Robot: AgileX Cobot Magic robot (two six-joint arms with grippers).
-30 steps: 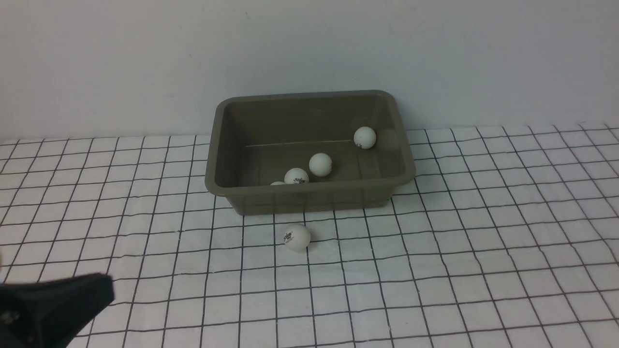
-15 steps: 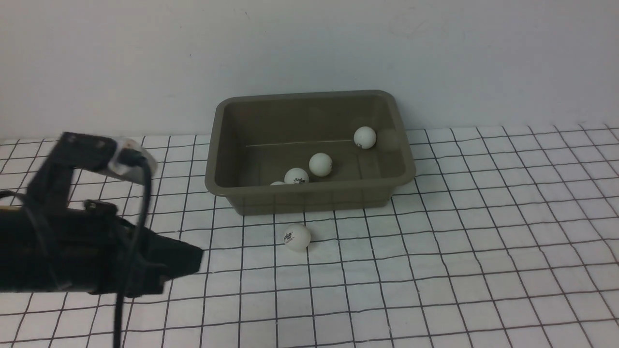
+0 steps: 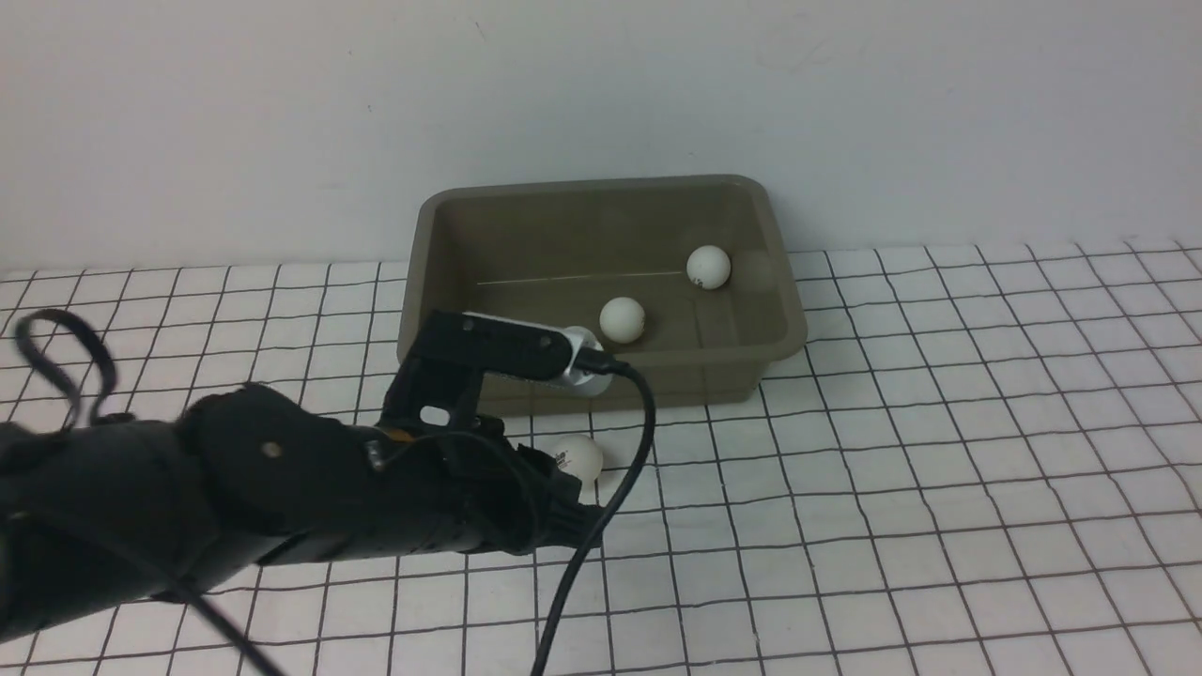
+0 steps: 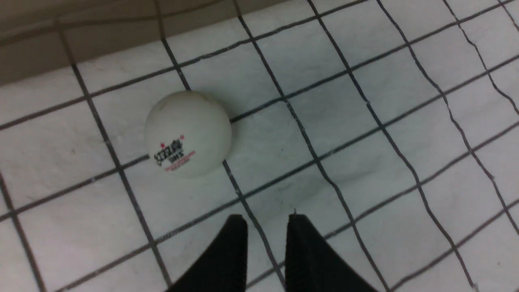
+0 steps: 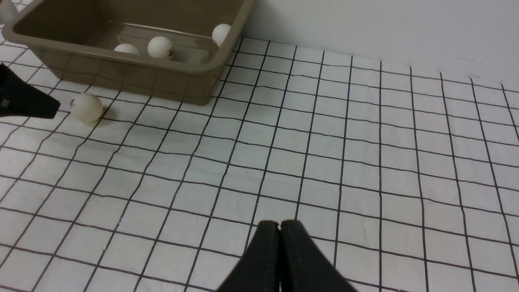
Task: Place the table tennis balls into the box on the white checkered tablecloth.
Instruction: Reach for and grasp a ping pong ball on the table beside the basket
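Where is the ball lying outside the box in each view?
Front view: the ball lies low centre, partly behind the left arm.
Left wrist view: large, just beyond the left gripper, logo showing.
Right wrist view: small, on the cloth before the box.
Shared landmark: the box's near wall, just behind the ball.

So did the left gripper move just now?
Yes. The left gripper swung in from the near-left corner of the front view toward the box, and now sits just short of the loose ball.
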